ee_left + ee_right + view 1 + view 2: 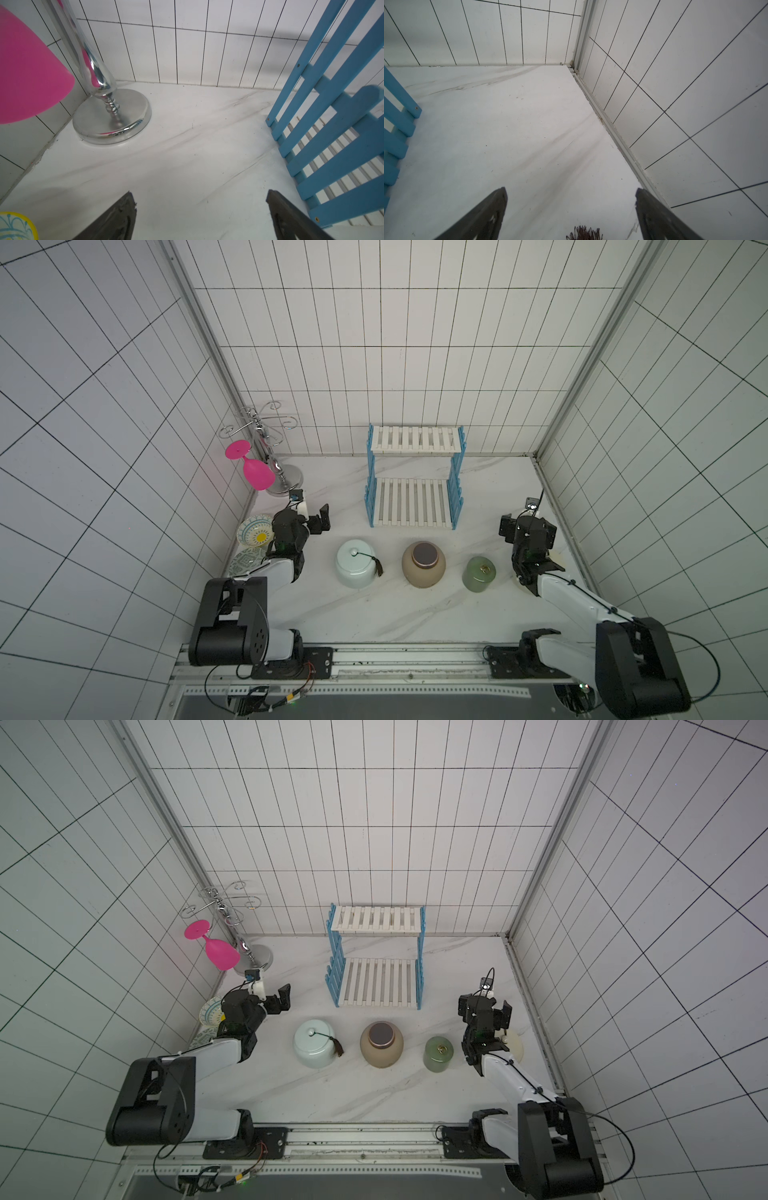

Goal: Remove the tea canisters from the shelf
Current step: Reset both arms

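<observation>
Three canisters stand in a row on the marble table, just in front of the shelf: the pale blue canister, the tan canister and the green canister. The fourth, the cream canister, is also on the table, at the right end of the row. The right arm covers most of it, so I see only a pale edge in a top view and a bit of its tassel in the right wrist view.

Both boards of the shelf are bare in both top views.

The left gripper hangs over the table between the silver glass stand and the blue side of the shelf, its jaws spread wide with nothing between them. The right gripper is spread wide and empty too, over the table near the right wall and close to the cream canister.

I judge the task done, or very nearly: no canister is left on the shelf, and perhaps the arms only need to go back.
</observation>
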You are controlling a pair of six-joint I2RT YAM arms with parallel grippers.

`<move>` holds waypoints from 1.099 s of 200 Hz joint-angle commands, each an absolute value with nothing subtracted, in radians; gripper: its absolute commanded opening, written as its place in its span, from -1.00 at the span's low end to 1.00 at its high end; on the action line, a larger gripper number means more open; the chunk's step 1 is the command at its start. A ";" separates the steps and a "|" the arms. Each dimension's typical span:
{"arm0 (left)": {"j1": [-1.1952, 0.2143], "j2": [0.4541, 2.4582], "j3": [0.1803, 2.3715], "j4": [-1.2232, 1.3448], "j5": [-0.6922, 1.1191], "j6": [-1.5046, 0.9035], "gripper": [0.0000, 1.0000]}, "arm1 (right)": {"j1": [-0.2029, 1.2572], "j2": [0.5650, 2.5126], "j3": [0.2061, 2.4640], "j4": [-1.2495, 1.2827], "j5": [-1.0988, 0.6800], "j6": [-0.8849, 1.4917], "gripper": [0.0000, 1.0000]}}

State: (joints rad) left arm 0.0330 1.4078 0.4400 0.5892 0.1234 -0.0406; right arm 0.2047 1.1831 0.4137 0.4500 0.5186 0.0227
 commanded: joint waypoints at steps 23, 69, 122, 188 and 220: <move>0.042 1.522 0.344 0.925 0.121 -0.031 0.97 | 0.158 1.289 0.353 0.689 0.487 0.044 0.99; 0.029 1.568 0.395 0.888 -0.057 -0.089 0.98 | 0.131 1.359 0.366 0.779 0.457 0.023 0.99; 0.010 1.565 0.452 0.768 -0.161 -0.104 0.98 | 0.124 1.404 0.367 0.831 0.430 0.006 1.00; 0.009 1.565 0.452 0.769 -0.161 -0.104 0.98 | 0.123 1.396 0.362 0.831 0.417 0.003 1.00; 0.012 1.565 0.452 0.769 -0.154 -0.106 0.98 | 0.123 1.388 0.356 0.834 0.415 0.003 1.00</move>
State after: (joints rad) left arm 0.0128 1.5574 0.4488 0.7803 -0.1501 -0.0982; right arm 0.1303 1.3979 0.3824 0.8040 0.4229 0.0101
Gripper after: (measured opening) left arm 0.989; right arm 0.992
